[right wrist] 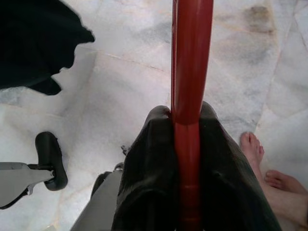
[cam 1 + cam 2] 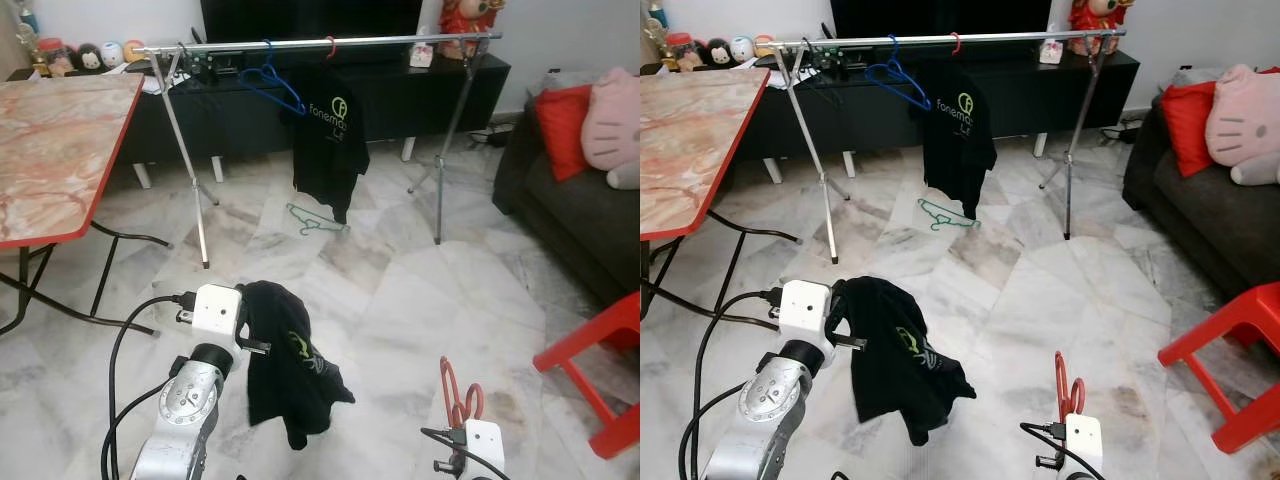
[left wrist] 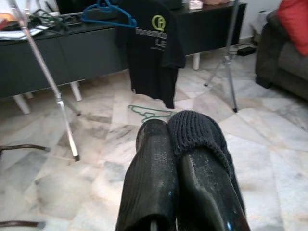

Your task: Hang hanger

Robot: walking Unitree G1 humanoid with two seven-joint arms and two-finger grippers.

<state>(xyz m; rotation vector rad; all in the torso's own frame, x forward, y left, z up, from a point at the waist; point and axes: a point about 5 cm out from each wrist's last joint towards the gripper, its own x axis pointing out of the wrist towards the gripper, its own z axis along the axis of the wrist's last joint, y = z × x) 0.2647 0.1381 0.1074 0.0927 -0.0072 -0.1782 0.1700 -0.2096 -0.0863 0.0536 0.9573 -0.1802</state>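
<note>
Right tool (image 1: 185, 144) clamps the red hanger (image 2: 458, 395); left tool (image 3: 180, 159) pinches the black shirt (image 2: 285, 365).

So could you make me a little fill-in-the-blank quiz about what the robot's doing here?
1. The left gripper is shut on a ____ shirt.
2. The right gripper is shut on a ____ hanger.
3. A green hanger lies on the ____ under the rack.
4. The empty hanger on the rack is ____.

Missing words: black; red; floor; blue
</note>
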